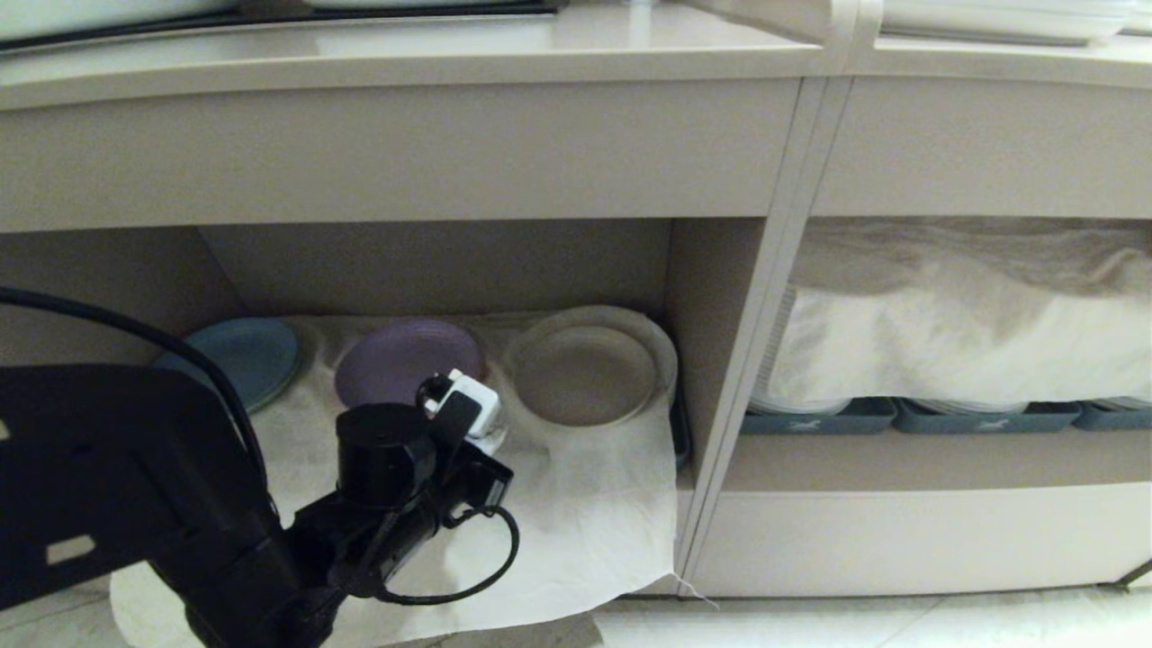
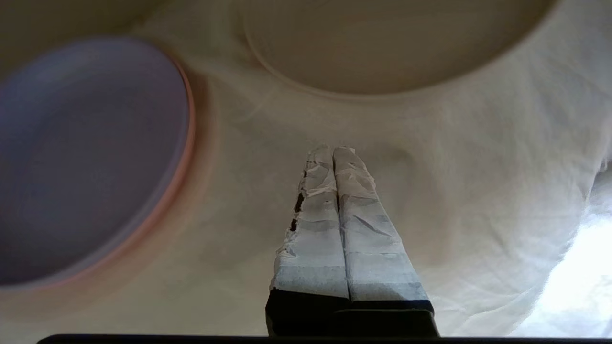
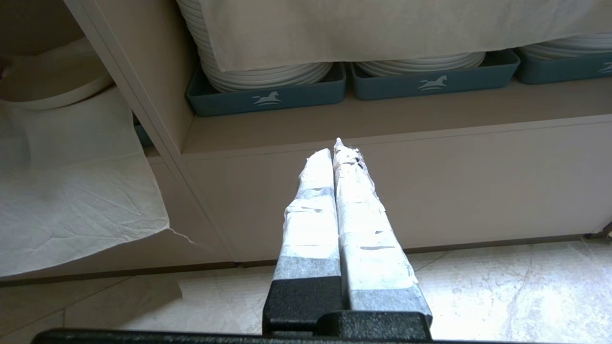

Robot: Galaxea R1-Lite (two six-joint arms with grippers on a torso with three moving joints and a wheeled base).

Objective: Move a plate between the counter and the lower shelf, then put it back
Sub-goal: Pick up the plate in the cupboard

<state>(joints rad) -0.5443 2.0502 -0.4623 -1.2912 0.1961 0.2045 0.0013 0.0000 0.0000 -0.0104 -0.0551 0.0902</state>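
Head view: you are looking at the lower shelf (image 1: pixel 576 513), an open beige bay with a crinkled white cloth (image 1: pixel 585 531) spread over its floor and hanging over the front edge.
Plate: your cream-beige plate (image 1: pixel 583 373) lies flat on the cloth at the right end of that bay, resting on a wider pale plate (image 1: pixel 661 346), close to the bay's right wall.
Neighbours: a purple plate (image 1: pixel 405 360) sits just to its left, and a blue plate (image 1: pixel 238 355) sits further left, both on the same cloth.
Counter: the counter (image 1: pixel 405 54) runs across the top of the view, above the bay.
Left gripper: your left gripper (image 2: pixel 333 155) reaches into the bay with its taped fingers pressed together and nothing between them; its tips hang over bare cloth, between the purple plate (image 2: pixel 91 157) and the cream-beige plate (image 2: pixel 382 43), touching neither.
Right gripper: your right gripper (image 3: pixel 337 153) is parked outside the cabinet, low over the tiled floor (image 3: pixel 502 286), fingers closed and empty.
Right bay: ahead of that gripper you see dark blue-grey trays (image 3: pixel 267 98) holding stacked white plates (image 3: pixel 267 74) under another white cloth (image 3: pixel 382 28).
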